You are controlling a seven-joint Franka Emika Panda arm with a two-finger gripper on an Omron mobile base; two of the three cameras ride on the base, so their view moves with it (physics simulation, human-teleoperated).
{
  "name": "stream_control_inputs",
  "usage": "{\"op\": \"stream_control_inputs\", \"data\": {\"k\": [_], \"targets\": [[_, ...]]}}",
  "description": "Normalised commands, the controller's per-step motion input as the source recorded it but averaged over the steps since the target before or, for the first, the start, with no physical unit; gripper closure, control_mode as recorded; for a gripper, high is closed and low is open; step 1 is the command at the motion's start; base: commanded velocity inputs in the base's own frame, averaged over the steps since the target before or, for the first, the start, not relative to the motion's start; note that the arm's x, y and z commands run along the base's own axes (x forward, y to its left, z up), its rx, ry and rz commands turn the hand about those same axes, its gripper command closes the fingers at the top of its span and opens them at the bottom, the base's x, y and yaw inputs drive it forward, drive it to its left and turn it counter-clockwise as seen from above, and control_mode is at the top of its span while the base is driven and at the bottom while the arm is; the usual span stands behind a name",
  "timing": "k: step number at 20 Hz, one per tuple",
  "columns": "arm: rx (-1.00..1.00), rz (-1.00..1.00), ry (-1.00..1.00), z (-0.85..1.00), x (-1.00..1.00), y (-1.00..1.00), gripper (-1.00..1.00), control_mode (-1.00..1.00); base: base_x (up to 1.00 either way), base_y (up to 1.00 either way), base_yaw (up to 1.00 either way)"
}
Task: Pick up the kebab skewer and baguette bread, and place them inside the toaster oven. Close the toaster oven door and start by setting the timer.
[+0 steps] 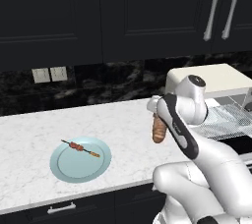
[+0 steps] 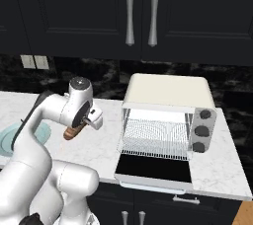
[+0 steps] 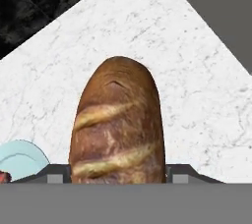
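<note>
the jaws are clamped on the baguette bread [image 1: 158, 128], which hangs above the white marble counter [image 1: 29, 134] at the centre of the left base view, while the kebab skewer [image 1: 80, 148] lies on a pale blue plate [image 1: 64, 166] at lower left and the toaster oven [image 2: 170, 93] stands with its toaster oven door [image 2: 153, 168] folded down at right of the right base view.

Kebab skewer [image 1: 81, 148] on plate [image 1: 64, 166], left of the toaster oven [image 2: 168, 93]
</note>
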Motion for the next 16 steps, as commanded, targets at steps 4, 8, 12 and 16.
{"op": "stream_control_inputs", "data": {"k": [4, 8, 12, 16], "targets": [[0.09, -0.55, 0.0, 0.15, -0.31, -0.3, 1.0, -1.0, 0.0, 0.0, 0.0], [0.13, -0.53, 0.0, 0.1, -0.23, -0.5, 1.0, -1.0, 0.0, 0.0, 0.0], [0.12, -0.43, 0.0, 0.16, -0.06, -0.52, 1.0, -1.0, 0.0, 0.0, 0.0], [0.04, -0.25, 0.0, 0.2, -0.06, -0.22, 1.0, -1.0, 0.0, 0.0, 0.0]]}}
